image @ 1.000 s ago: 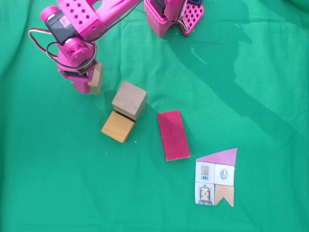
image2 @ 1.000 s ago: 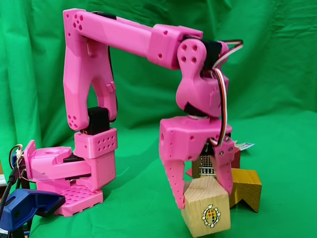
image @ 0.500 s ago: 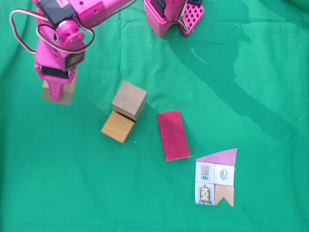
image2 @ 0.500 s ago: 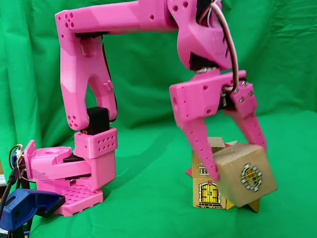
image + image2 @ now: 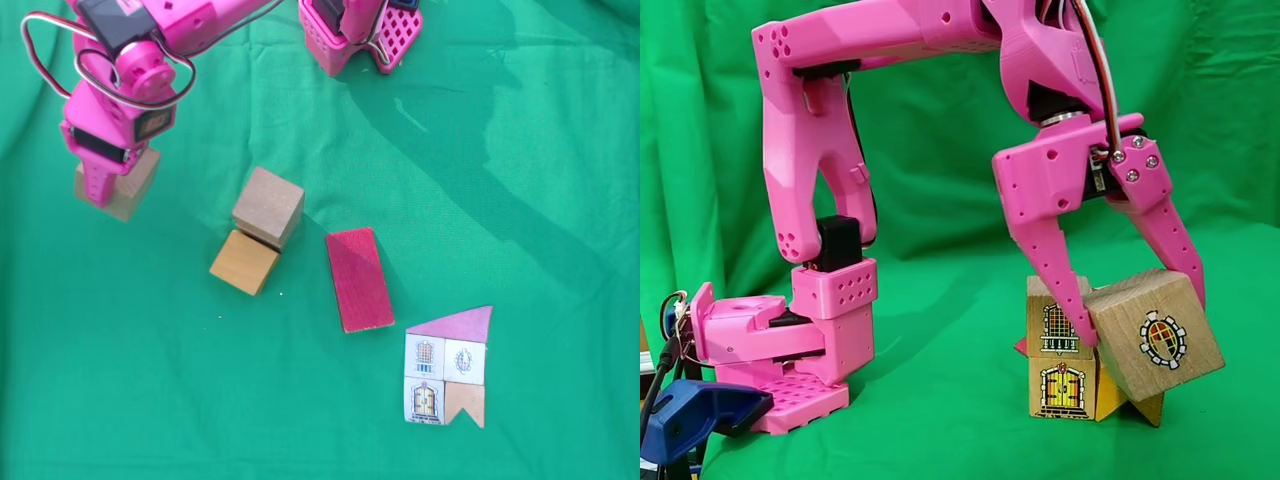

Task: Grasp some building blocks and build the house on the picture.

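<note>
one tilted cube (image 5: 1153, 335) between jaws

in a fixed view, one cube (image 5: 268, 205) sits stacked over another (image 5: 244, 262), the flat block (image 5: 358, 279) at their 3 o'clock, the picture (image 5: 448, 368) at 4 o'clock.

Pink gripper (image 5: 1140, 325) clamping tilted pale cube (image 5: 1155, 336), two stacked blocks (image 5: 1058, 360) behind

One fixed view looks straight down on the green tabletop (image 5: 520, 150), arm base (image 5: 355, 35) at the top edge. The other sits low at tabletop height, close up, facing the arm side-on with its base (image 5: 790, 350) at left. Both catch the claw (image 5: 105, 190) (image 5: 1135, 320) and stacked cubes (image 5: 262, 230) (image 5: 1060, 360).
</note>
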You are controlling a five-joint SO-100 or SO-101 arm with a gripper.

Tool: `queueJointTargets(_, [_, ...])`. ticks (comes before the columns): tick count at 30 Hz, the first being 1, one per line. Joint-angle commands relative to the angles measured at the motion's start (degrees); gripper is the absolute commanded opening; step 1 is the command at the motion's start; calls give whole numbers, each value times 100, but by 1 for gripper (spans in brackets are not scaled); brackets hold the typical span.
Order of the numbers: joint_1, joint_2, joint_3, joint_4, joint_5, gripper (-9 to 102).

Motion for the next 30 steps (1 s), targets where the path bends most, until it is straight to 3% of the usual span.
queueJointTargets(1, [-35,-79,-501,9,431,10])
queueJointTargets(6, [-70,-510,-1178,114,712,10])
queueJointTargets(17, [-422,-844,-2303,1327,729,10])
queueJointTargets(30, [-1266,-844,-2329,1397,896,10])
